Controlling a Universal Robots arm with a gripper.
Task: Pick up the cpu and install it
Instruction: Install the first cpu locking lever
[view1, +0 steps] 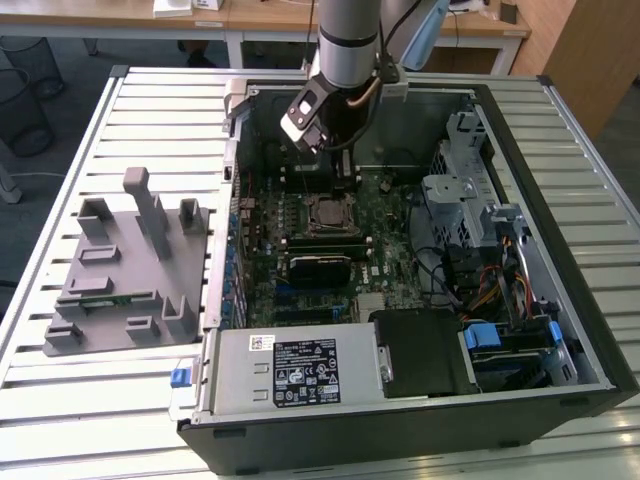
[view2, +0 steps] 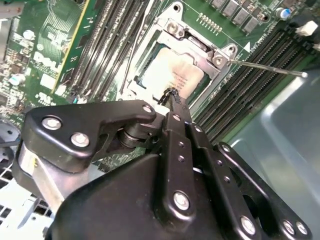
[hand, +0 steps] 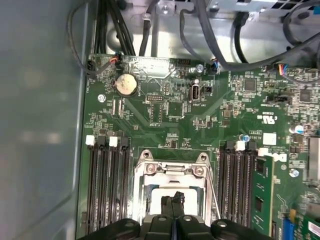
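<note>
**Exterior view.** The arm (view1: 348, 40) is cut off by the picture's upper edge. Its gripper (view1: 346, 172) reads as one dark mass against the open computer case (view1: 520, 300), so from here I cannot separate the fingers. The arm stands nearly vertical over the motherboard (view1: 300, 240), tips pointing down just beyond the socket (view1: 329, 213). I cannot make out here whether the cpu fills that socket. The case lies on a ribbed metal table (view1: 120, 420). A grey plastic fixture (view1: 125, 270) with upright posts sits at the exterior view's left.

**Second wrist view.** The gripper's black linkage, bolted with bright screws, hides much of the board. The fingers (view2: 176, 130) are pressed together with nothing between them, and their tip hangs over the edge of the cpu (view2: 172, 75). I cannot tell whether it touches the chip. The cpu lies flat inside the socket's bright metal frame (view2: 200, 47), a square with a pale silvery top and faint print. A thin wire lever (view2: 265, 67) stretches from the frame across the black memory slots (view2: 250, 75).

**First wrist view.** The gripper covers the part of the socket nearest the camera, so I see only a pale strip of the cpu (hand: 152, 195). The fingertips (hand: 166, 201) meet along a thin seam above it. Black memory slots flank the frame on both sides. A round, silvery coin cell (hand: 126, 84) sits on the green board beyond.
</note>
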